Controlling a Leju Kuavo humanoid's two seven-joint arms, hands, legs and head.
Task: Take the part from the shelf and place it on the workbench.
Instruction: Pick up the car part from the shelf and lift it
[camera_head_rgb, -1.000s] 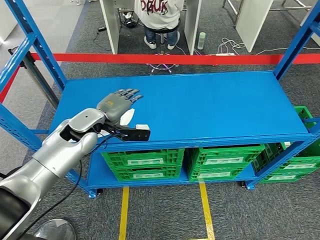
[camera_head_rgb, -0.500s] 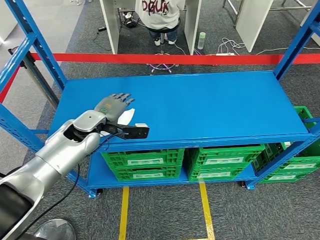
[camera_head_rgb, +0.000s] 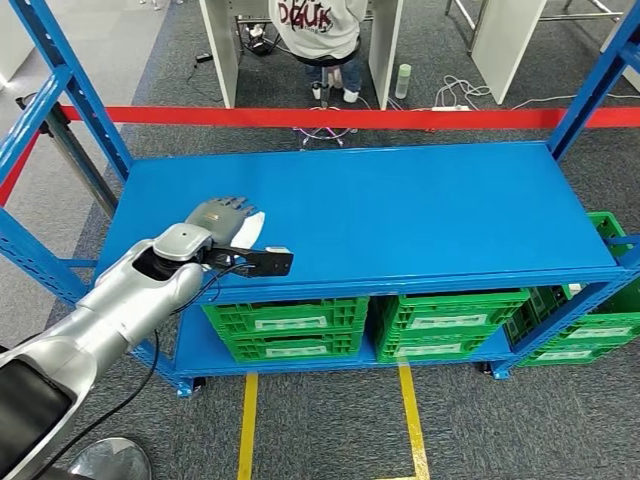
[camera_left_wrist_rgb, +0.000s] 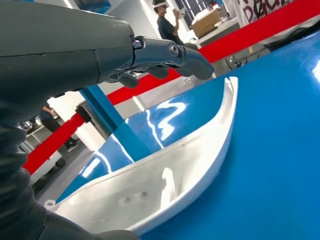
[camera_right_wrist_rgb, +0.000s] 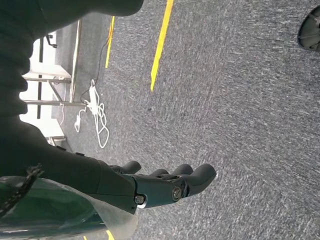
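Blue shelf (camera_head_rgb: 423, 215) top tier, carpeted workshop | white part (camera_head_rgb: 250, 229) lies near its left front | left hand (camera_head_rgb: 219, 218) has dropped lower over it, fingers apart, no grip yet | right hand (camera_right_wrist_rgb: 166, 182) hangs open | grasp looks imminent

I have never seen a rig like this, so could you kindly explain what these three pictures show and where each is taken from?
This is a humanoid robot with two silver arms. The head view looks down on a blue shelf, where the left hand hovers over a white curved part. The left wrist view sits behind that hand: its fingers are spread above the part, not gripping it. The right wrist view shows the right hand hanging open over grey carpet. Green crates sit below.
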